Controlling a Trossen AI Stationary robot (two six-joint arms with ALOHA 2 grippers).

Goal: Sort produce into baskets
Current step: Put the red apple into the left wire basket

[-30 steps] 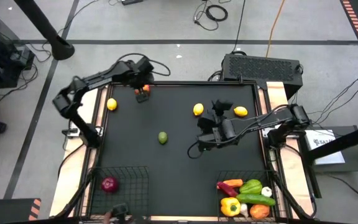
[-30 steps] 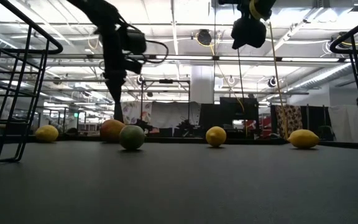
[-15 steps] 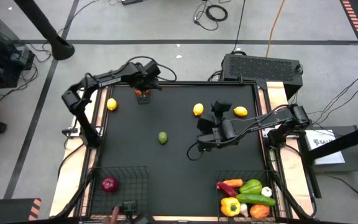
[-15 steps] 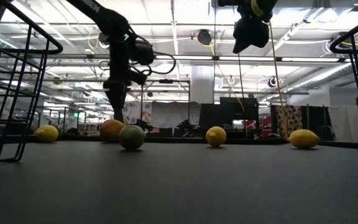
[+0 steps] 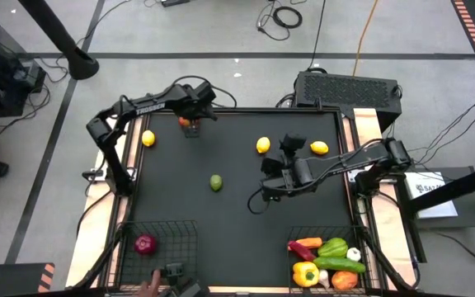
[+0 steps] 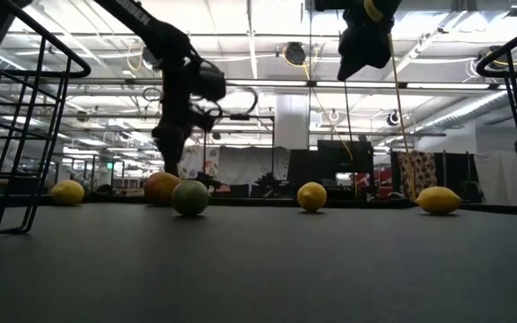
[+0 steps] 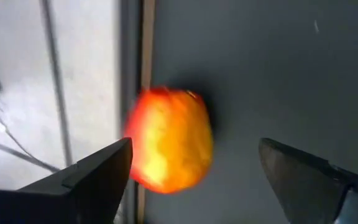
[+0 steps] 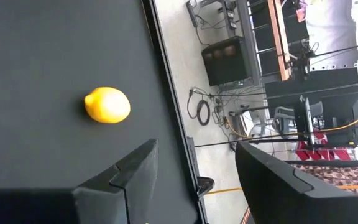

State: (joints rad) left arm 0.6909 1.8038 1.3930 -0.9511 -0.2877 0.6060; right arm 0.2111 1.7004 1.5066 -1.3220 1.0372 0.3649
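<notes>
The red-and-orange apple (image 7: 169, 140) lies on the black mat at the table's far edge (image 5: 186, 123). My left gripper (image 7: 194, 152) hangs open just above it, pointing steeply down, one finger on either side and clear of it; the low view shows the gripper (image 6: 169, 148) over the apple (image 6: 162, 187). My right gripper (image 8: 196, 146) is open and empty, raised over the mat's right half (image 5: 291, 147), facing a lemon (image 8: 107, 104). Three lemons (image 5: 148, 139) (image 5: 262, 145) (image 5: 319, 148) and a lime (image 5: 215, 182) rest on the mat.
The left basket (image 5: 180, 227) at the near left holds a purple onion (image 5: 145, 244). The right basket (image 5: 291, 235) at the near right holds several vegetables. A black grilled box (image 5: 349, 87) stands beyond the far edge. A person's hand (image 5: 151, 285) shows at the near edge.
My left gripper has sunk toward the apple at the far edge and rolled about its own axis, its arm swinging toward the table's right. The apple and the other produce have stayed where they were.
</notes>
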